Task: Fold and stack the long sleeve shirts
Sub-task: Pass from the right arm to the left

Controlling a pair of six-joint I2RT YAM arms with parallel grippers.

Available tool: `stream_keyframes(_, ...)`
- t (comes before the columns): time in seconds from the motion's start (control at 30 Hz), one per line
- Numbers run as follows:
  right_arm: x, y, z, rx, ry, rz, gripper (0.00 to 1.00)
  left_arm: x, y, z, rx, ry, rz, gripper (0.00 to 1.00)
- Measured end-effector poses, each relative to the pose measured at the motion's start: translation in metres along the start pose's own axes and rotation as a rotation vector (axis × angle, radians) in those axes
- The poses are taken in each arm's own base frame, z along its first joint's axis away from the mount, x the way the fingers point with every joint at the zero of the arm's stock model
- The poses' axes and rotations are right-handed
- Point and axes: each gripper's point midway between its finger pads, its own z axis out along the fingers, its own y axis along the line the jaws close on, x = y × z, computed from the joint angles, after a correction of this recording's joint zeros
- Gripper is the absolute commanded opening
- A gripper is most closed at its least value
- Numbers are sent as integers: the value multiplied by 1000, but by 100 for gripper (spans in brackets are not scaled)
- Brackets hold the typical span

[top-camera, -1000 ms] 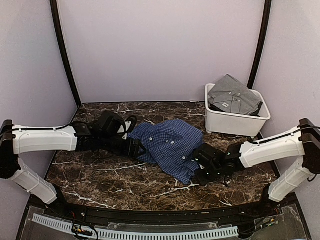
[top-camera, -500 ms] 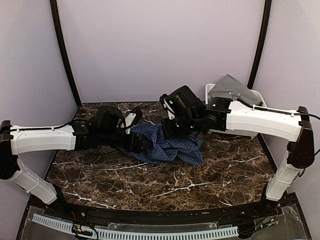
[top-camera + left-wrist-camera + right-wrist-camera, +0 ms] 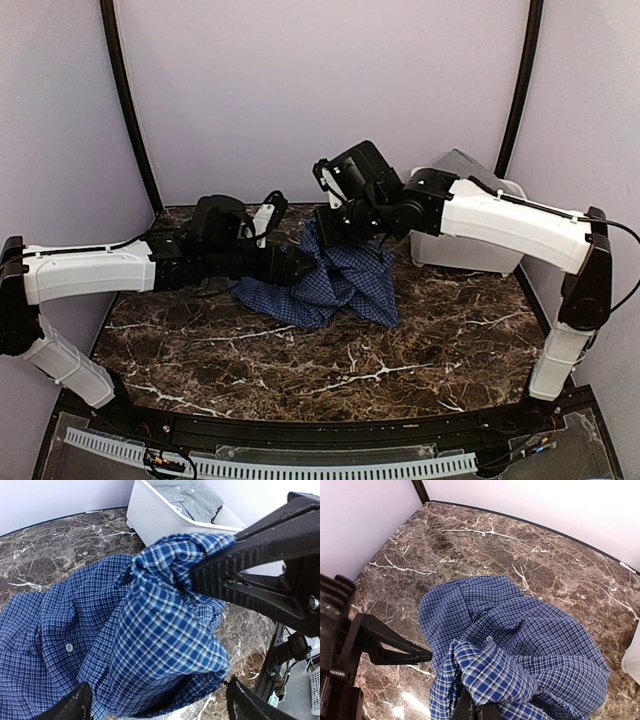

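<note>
The navy-blue checked shirt lies bunched at the table's middle. My right gripper is shut on a fold of it and holds that fold raised; its own view shows the cloth pinched in the jaws. The right gripper also shows in the left wrist view. My left gripper is open at the shirt's left side, its jaws wide apart with a hanging loop of cloth between them. One of its fingers shows in the right wrist view. The grey shirt lies in the white bin, partly hidden by the right arm in the top view.
The white plastic bin stands at the back right, right of the shirt, and shows in the left wrist view. Black frame posts rise at the back corners. Brown marble tabletop shows in front of the shirt.
My right arm swung from the near right up to the back centre with an edge of the navy shirt, bunching and lifting it. My left gripper shifted slightly right.
</note>
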Motion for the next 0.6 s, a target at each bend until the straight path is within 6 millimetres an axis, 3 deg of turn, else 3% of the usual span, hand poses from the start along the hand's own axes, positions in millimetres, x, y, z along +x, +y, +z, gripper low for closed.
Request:
stream_keyframes(0.4,-16,-8,-5,4,-27,-4,0,-46,-16,-13,-11,-108,33,94)
stream_keyframes(0.47,-20,-7,-7,1,-36,-7,0,-49,-16,-9,-27,-109,35,90)
stream_keyframes(0.6,-27,-5,-10,-8,-51,-8,0,-49,-6,-2,-86,-97,24,68)
